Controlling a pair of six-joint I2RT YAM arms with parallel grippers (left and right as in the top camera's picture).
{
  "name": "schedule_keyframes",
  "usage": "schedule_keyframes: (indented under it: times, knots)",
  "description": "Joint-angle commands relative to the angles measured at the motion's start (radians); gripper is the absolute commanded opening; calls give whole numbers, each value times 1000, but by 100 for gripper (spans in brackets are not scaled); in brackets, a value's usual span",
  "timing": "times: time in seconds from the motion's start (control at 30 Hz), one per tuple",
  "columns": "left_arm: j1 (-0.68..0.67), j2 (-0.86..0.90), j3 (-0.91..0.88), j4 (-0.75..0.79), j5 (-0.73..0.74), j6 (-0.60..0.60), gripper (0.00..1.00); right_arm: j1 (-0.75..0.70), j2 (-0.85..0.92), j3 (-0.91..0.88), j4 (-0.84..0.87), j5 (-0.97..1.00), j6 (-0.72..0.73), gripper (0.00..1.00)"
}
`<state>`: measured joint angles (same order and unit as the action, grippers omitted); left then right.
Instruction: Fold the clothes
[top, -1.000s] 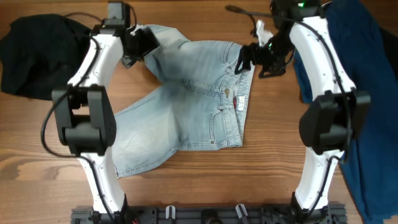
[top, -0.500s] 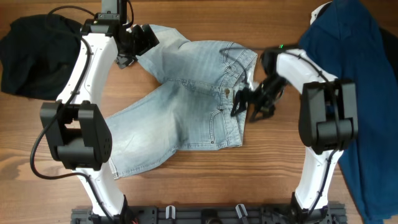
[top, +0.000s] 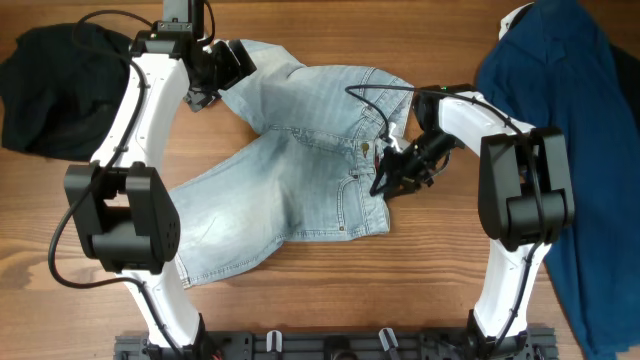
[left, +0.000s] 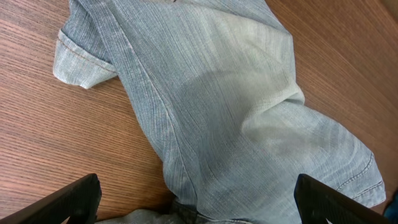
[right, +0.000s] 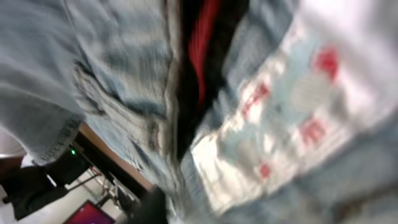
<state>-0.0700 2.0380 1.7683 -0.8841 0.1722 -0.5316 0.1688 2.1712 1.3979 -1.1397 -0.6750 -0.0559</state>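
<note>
Cloth of three kinds lies on the wooden bench (top: 440, 300). The task is judged barely begun.

**Hazards**
- The black garment (top: 45, 85) is heaped at the far left, apart from the work. No risk is expected from it unless it is caught by the left arm.
- The left fingers (left: 71, 200) are spread to full width above one leg of the denim shorts (top: 300, 170), and nothing is held. If they are closed here, only a shallow pinch of the top layer may be taken, and the leg may slip out when lifted.
- The shorts are spread unfolded at mid-bench, legs to the left, waistband (top: 378, 205) to the right.
- The right fingers (top: 388, 180) are placed at the waistband edge. They are nearly closed, but their hold cannot be told, as the wrist view is filled by blurred cloth. A partial grip on the stiff band could fail, or the whole garment could be dragged askew.
- The dark-blue garment (top: 585, 130) is draped at the far right, near the right arm, and could be snagged.

**Materials**
- The black cloth appears soft and matte.
- The denim is pale, faintly streaked, with raised seams and a turned cuff (left: 78, 62).
- A white label (right: 273, 124) with red marks is sewn inside the band.
- The dark-blue fabric appears smooth and limp.
</note>
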Motion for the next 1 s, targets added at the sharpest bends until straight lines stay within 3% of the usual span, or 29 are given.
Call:
schedule_keyframes:
  times: [0.0, 0.17, 0.33, 0.57, 0.8, 0.83, 0.87, 0.93, 0.97]
  knots:
    - [0, -8, -1, -10, -5, 11, 99, -4, -15, -4, 58, -59, 35, 4]
    - [0, -7, -1, -19, -5, 11, 99, -77, -15, -4, 168, -55, 174, 4]
    - [0, -7, -1, -18, -5, 11, 99, -277, -15, -4, 234, -56, 342, 4]
    - [-15, -7, -1, 13, -5, 12, 99, -500, -15, -3, 264, 4, 399, 4]
    - [-61, -7, -1, 88, -6, 27, 100, -535, -15, -3, 246, 190, 385, 6]
    - [-69, -7, -1, 96, -6, 31, 100, -532, -15, -3, 240, 197, 354, 36]
    - [-74, -7, -1, 101, -9, 31, 100, -530, -15, -3, 238, 193, 354, 50]
    - [-84, -1, -1, 110, -9, 31, 100, -528, -23, -1, 245, 178, 344, 70]
    - [-87, 6, -1, 107, -8, 30, 100, -528, -33, 0, 247, 179, 339, 72]
